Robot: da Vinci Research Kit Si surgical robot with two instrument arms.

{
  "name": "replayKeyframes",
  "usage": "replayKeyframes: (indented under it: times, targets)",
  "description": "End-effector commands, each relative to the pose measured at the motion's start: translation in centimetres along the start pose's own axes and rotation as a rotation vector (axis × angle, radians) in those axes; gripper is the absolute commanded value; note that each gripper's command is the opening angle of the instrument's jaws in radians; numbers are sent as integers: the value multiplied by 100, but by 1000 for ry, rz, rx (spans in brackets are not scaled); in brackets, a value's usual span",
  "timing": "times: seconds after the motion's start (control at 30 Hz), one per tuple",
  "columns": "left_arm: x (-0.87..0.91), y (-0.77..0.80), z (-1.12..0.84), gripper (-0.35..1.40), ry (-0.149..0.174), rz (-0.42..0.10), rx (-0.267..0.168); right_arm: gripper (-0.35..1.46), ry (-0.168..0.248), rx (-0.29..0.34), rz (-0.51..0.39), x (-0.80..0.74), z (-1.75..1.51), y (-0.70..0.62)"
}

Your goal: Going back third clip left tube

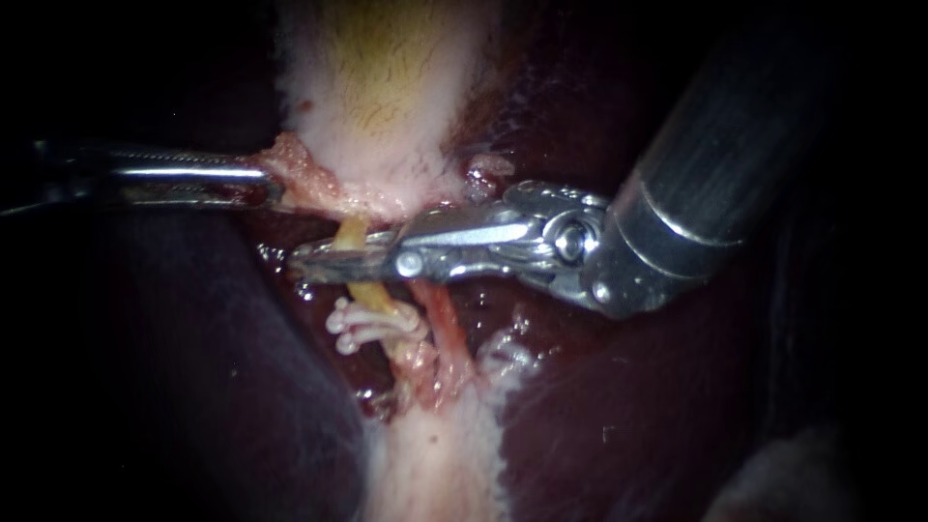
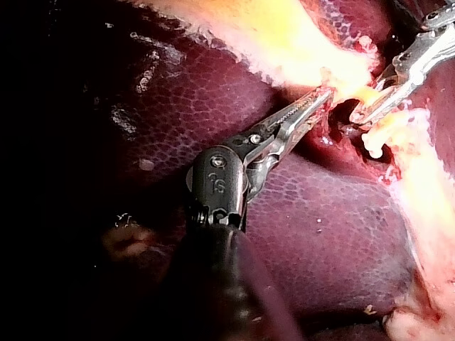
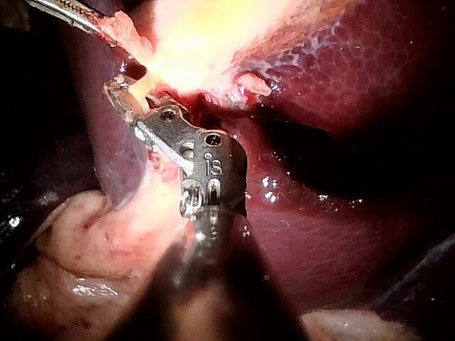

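The yellow left tube [image 1: 367, 293] runs down from the gallbladder [image 1: 387, 87] past white clips [image 1: 360, 326] that sit on it. A pinker right tube [image 1: 445, 319] lies beside it. My right instrument [image 1: 324, 263] reaches across from the upper right, and its open jaws straddle the left tube just above the clips. In the left wrist view those jaws [image 2: 373, 106] show as a fork around the yellow tube. My left instrument [image 1: 271, 184] is shut on the ragged pink tissue at the gallbladder's lower edge, also seen in its own wrist view [image 2: 323, 96].
Dark red liver [image 1: 628, 406] surrounds the tubes on both sides. Pale fatty tissue [image 1: 435, 464] continues below the clips. The right instrument's thick shaft [image 1: 715, 164] fills the upper right.
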Motion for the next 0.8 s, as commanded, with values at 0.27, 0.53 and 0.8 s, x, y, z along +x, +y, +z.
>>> replayKeyframes:
  times: [0.27, 0.53, 0.8]
  targets:
    - [0, 0, 0, -35, 0, 0, -1, 25, -7, 76, -14, -14, 9, 6]
    - [0, 0, -1, -35, 0, 0, -1, 47, 2, 77, 7, -23, 24, 13]
    - [-1, 0, 0, -35, 1, 1, 0, 50, -19, -64, -209, -34, 29, 43]
